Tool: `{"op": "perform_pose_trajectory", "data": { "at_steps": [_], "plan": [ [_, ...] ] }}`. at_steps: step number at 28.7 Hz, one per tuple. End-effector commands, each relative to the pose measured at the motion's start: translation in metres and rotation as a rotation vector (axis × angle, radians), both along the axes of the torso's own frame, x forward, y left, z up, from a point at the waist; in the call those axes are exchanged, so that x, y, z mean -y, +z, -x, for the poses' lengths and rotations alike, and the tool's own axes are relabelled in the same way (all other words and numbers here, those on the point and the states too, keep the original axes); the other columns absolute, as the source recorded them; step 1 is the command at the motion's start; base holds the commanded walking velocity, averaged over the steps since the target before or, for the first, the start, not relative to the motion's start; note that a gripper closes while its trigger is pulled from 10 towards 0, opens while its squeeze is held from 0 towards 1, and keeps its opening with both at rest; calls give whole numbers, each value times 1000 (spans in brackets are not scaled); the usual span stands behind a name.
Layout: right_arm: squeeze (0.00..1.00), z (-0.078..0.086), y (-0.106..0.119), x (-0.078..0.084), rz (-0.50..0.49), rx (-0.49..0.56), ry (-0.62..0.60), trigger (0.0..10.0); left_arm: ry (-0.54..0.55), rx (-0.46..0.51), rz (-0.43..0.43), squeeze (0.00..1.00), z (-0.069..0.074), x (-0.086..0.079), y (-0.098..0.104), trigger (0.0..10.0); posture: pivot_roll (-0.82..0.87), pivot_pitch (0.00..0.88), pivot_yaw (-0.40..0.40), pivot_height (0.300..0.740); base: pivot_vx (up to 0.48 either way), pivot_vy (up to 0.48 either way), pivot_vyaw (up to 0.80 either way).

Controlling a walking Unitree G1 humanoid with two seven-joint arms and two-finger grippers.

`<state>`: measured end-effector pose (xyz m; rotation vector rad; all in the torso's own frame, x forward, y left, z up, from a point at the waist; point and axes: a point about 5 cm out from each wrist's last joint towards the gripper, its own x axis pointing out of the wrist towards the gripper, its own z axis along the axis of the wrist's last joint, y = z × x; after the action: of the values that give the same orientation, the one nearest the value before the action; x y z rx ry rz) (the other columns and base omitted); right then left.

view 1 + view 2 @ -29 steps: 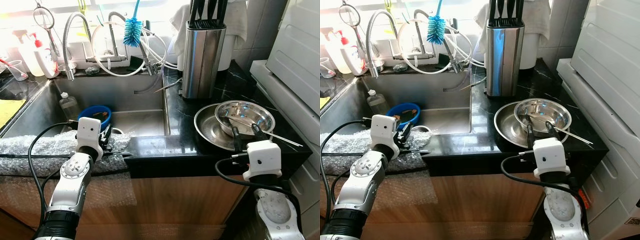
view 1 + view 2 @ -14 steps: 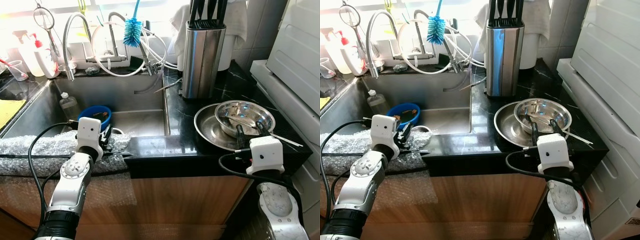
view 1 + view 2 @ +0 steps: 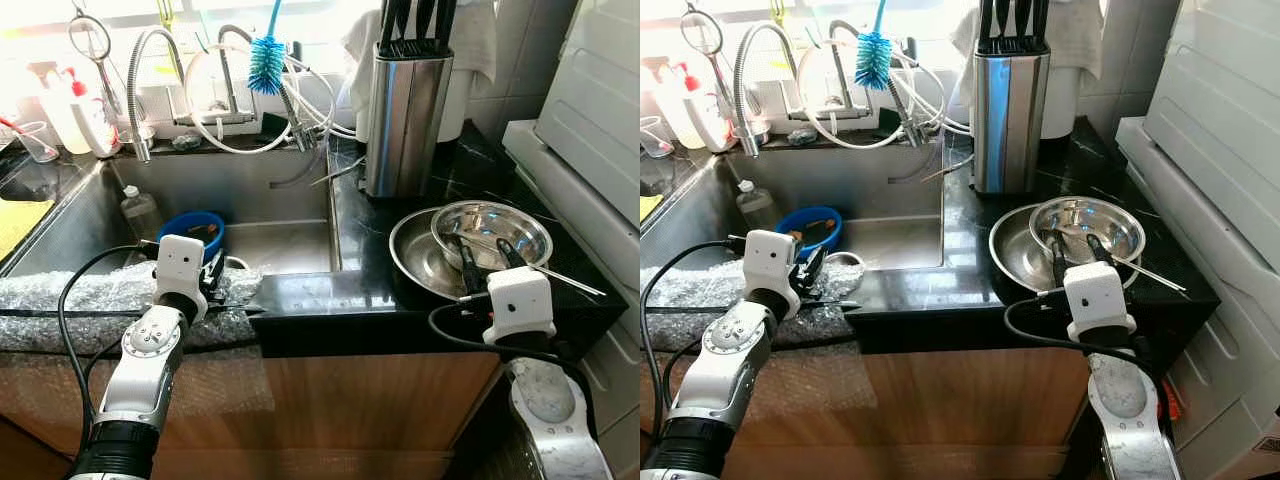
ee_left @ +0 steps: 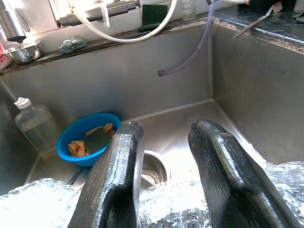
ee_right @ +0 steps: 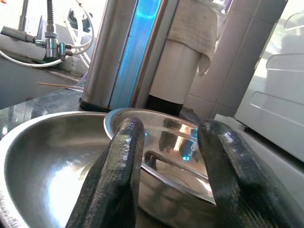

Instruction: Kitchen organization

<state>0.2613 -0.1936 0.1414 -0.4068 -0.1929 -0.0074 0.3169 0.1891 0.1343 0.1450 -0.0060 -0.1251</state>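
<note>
Right wrist view puts us right behind our right gripper, its two black fingers spread apart with nothing between them, poised over the near rim of the small steel bowl. That bowl sits inside a wider steel basin, and a thin metal utensil lies across the bowl, its end poking out over the black counter on the right. From the head camera we see the right gripper low at the counter's front edge, fingers reaching over both dishes.

Behind the dishes stands the tall steel knife block, dark handles sticking out of the top, with a white cloth-draped container just beside it.

Over on our left, the left gripper hangs above the sink, its fingers also parted and empty, resting at the bubble wrap that covers the sink's front edge. Down in the sink we spot a blue bowl holding a green scrub pad and orange scraps, a clear bottle just beside it, and the drain near them. At the back, faucets, white hoses and a blue bottle brush crowd the sill.
</note>
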Motion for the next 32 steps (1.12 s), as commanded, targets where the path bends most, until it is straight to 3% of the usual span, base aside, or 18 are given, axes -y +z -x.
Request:
{"op": "perform_pose_trajectory", "data": {
  "at_steps": [1,18,32],
  "plan": [
    [0,-3,1,-4,-4,4,21,10000,-9,-48,-25,0,2,-1,-8,10000,-62,0,74,740,0,0,0],
    [0,9,0,4,-30,12,-48,10000,-18,-49,-34,0,3,-1,-8,10000,-73,0,80,740,0,0,0],
    [0,2,-4,4,-28,1,-46,10000,-25,-41,-42,0,1,0,-7,10000,-65,0,81,740,0,0,0]
  ]
}}
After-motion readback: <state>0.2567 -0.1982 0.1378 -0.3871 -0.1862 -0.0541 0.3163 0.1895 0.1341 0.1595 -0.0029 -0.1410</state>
